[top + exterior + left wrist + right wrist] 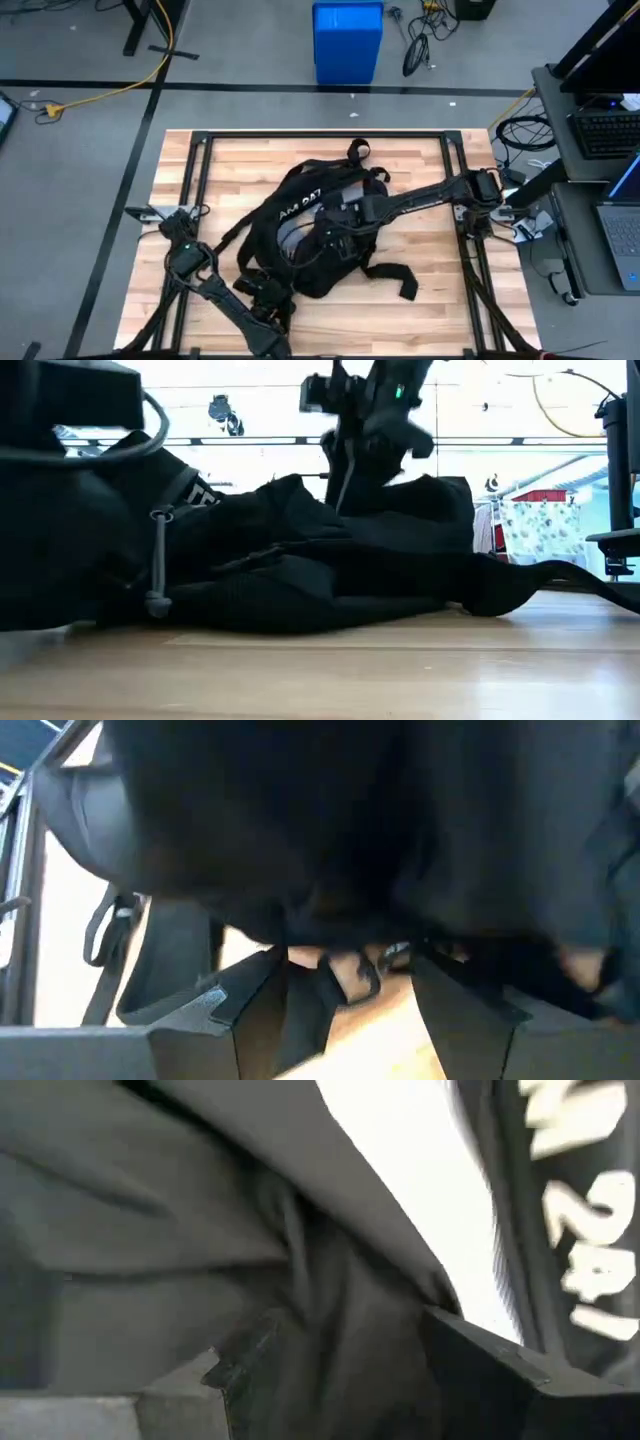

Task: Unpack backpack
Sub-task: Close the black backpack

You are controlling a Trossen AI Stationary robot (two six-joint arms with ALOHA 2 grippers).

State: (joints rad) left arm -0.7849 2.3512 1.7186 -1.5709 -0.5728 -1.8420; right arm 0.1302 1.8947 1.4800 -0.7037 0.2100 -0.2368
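Right gripper (335,232) is down on the middle of the backpack (300,250), fingers spread with black fabric between them. Left gripper (268,292) sits at the bag's near edge, fingers apart too, a strap (345,975) just ahead. Bag's slumped mid-table (420,320).

backpack (320,235) on table (420,160), 2 grippers touching

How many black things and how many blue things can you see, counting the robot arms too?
Black backpack on the wooden table: 1
Dark robot arms, left gripper at the backpack's near edge, right gripper on top of it: 2
Blue box on the floor beyond the table: 1
Total: 4
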